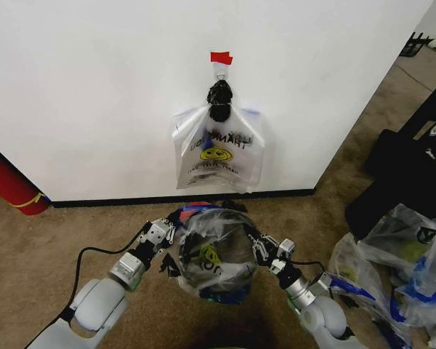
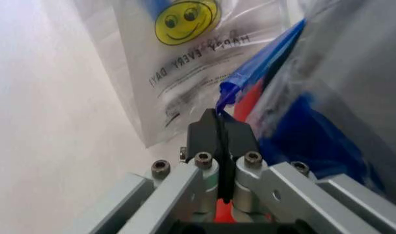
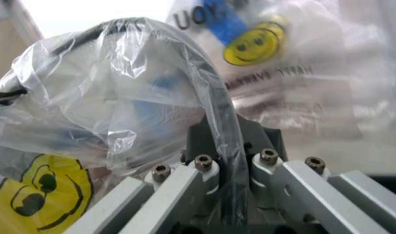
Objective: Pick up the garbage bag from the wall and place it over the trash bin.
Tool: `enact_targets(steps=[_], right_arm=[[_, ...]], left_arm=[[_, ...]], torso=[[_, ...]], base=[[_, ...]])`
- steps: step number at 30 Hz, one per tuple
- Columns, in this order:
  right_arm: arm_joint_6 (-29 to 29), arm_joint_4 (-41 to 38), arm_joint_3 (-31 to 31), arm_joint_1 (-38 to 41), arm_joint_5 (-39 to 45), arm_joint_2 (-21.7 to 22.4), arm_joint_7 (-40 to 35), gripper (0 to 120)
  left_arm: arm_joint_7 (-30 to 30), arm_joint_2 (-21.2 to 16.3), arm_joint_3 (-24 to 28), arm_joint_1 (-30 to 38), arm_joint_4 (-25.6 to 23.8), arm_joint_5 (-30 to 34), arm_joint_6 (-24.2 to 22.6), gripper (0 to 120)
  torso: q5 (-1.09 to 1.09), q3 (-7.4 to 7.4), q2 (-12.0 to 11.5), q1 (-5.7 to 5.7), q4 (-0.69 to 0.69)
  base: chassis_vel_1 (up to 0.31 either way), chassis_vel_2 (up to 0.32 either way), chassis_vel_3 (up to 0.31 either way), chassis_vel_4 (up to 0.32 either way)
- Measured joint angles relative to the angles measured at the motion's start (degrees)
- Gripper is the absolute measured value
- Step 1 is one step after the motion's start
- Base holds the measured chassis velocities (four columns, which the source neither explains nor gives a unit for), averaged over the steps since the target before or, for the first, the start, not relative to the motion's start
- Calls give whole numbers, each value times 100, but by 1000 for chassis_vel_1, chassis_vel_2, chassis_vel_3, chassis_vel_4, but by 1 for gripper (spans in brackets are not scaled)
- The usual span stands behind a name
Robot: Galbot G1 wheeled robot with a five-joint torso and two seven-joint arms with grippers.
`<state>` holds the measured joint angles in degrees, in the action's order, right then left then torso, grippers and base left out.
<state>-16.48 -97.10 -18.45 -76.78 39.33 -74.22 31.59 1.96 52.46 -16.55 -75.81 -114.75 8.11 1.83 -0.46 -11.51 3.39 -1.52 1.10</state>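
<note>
Thin see-through blue-banded garbage bag is stretched between left gripper and right gripper, both clamped on its edges.

Before you, the garbage bag sat over the trash bin, between both grippers, below the wall.

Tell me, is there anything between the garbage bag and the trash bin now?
Nothing visible. The garbage bag already lies draped over the trash bin, with the left gripper and right gripper pinching it at opposite sides.
</note>
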Motion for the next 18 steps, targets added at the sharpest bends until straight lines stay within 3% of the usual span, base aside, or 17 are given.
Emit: enact_targets(steps=[7, 9, 11, 15, 18], right_arm=[[93, 80, 186, -36, 225, -106, -504, 0], [201, 98, 299, -57, 327, -171, -1079, 0], [253, 98, 340, -62, 390, -211, -1457, 0], [305, 75, 370, -81, 478, -261, -1827, 0], [360, 12, 387, -92, 608, -325, -2310, 0]], left_arm=[[-470, 104, 31, -18, -30, 377, -29, 16], [-991, 138, 5, -48, -16, 282, -410, 31], [-1351, 141, -1, -79, 35, 204, -694, 38], [-1722, 160, 20, -98, 91, 189, -902, 46], [-2066, 232, 53, -159, 91, 222, -1089, 62]], torso=[[0, 0, 0, 0, 0], [0, 0, 0, 0, 1], [0, 0, 0, 0, 0], [0, 0, 0, 0, 0], [0, 0, 0, 0, 0]], base=[[0, 0, 0, 0], [0, 0, 0, 0], [0, 0, 0, 0], [0, 0, 0, 0], [0, 0, 0, 0]])
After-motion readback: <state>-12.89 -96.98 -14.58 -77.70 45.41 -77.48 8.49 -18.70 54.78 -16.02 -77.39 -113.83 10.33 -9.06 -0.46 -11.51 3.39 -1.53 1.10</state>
